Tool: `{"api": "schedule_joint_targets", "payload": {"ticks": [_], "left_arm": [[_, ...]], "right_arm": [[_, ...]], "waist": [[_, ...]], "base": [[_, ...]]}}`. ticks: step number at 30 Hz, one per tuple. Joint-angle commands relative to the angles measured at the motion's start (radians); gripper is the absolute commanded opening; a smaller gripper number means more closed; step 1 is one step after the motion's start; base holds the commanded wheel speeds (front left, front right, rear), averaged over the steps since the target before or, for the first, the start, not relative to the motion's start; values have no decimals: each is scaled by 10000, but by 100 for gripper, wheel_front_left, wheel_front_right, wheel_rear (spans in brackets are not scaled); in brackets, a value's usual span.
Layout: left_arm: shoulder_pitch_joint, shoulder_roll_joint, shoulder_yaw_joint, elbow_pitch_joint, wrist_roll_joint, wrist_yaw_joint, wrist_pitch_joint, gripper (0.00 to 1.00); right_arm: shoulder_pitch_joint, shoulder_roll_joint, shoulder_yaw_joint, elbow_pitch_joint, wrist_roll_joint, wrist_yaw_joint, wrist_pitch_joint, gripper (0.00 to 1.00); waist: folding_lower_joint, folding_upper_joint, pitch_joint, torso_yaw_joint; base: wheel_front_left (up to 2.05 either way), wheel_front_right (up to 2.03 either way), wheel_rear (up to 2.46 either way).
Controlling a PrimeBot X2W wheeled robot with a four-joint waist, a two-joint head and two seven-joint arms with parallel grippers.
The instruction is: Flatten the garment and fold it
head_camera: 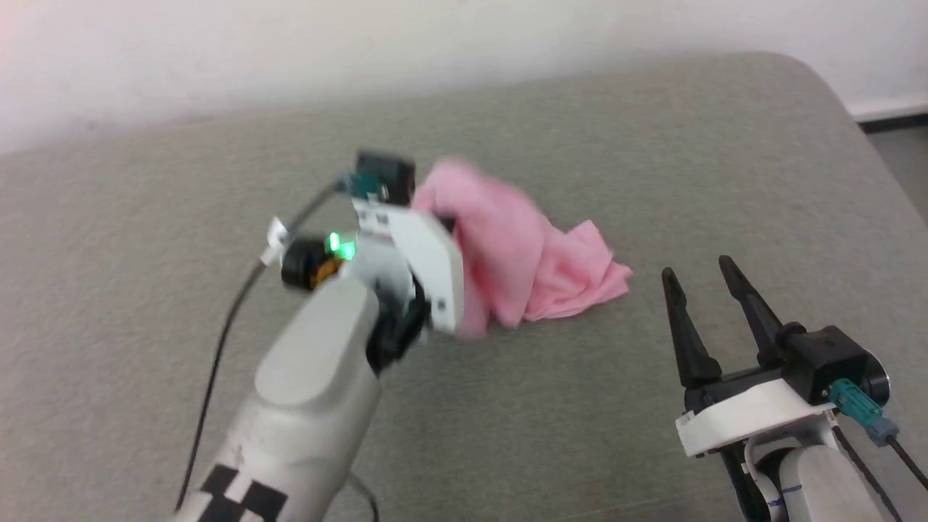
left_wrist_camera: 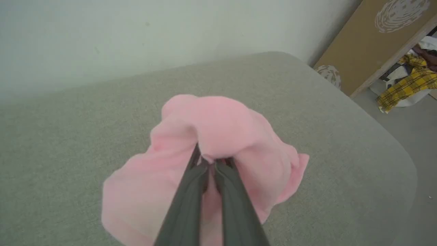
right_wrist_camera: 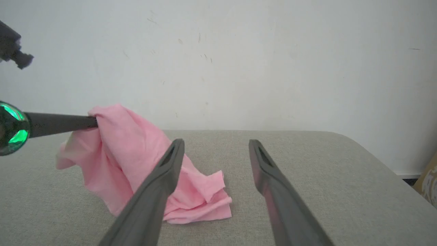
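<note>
The garment (head_camera: 522, 254) is a light pink, crumpled cloth on the grey cushioned surface (head_camera: 145, 217). My left gripper (left_wrist_camera: 213, 164) is shut on a bunch of its fabric and holds that part lifted, so the garment (right_wrist_camera: 136, 160) hangs in a slope from the left gripper's fingers (right_wrist_camera: 61, 123) down to a folded heap on the surface. In the head view the left wrist covers the grip. My right gripper (head_camera: 699, 270) stands open to the right of the garment, apart from it, nothing between its fingers. The garment (left_wrist_camera: 218, 136) drapes over the left fingertips.
The grey surface has a rounded far right corner (head_camera: 805, 72), with a white wall behind. Past that corner a brown board (left_wrist_camera: 372, 41) leans and a yellow plaid cloth (left_wrist_camera: 409, 85) lies on the floor. A black cable (head_camera: 225, 333) trails from the left wrist.
</note>
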Motion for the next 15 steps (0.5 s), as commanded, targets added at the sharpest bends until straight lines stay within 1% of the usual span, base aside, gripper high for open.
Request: {"api": "schedule_joint_targets", "payload": {"ticks": [1, 7, 9, 10, 11, 12, 15], "left_arm": [[322, -45, -232, 644, -96, 125, 566, 0], [848, -111, -668, 2110, -485, 84, 2149, 0], [911, -119, -681, 2243, -588, 63, 2356, 0], [957, -127, -690, 2324, -690, 35, 2521, 39], [997, -136, -678, 2341, -811, -9, 2620, 95], [1021, -144, -635, 2282, -936, -46, 2587, 100], [1061, -160, -377, 1811, -1222, -80, 1805, 100]], "right_arm": [[81, 20, 63, 8, 64, -9, 39, 100], [101, 20, 113, 88, 109, -9, 5, 100], [114, 20, 110, 99, 109, -9, 11, 100], [134, 20, 102, 108, 105, -9, 25, 100], [157, 20, 86, 113, 98, -9, 35, 100], [183, 20, 65, 113, 90, -9, 42, 100], [212, 20, 61, 87, 81, -9, 58, 100]], "waist": [[0, -1, 166, -808], [0, -1, 202, -980], [0, -1, 187, -963], [0, -1, 169, -923], [0, -1, 150, -867], [0, -1, 125, -788], [0, -1, 50, -524]], "base": [[0, 0, 0], [0, 0, 0], [0, 0, 0], [0, 0, 0], [0, 0, 0], [0, 0, 0], [0, 0, 0]]}}
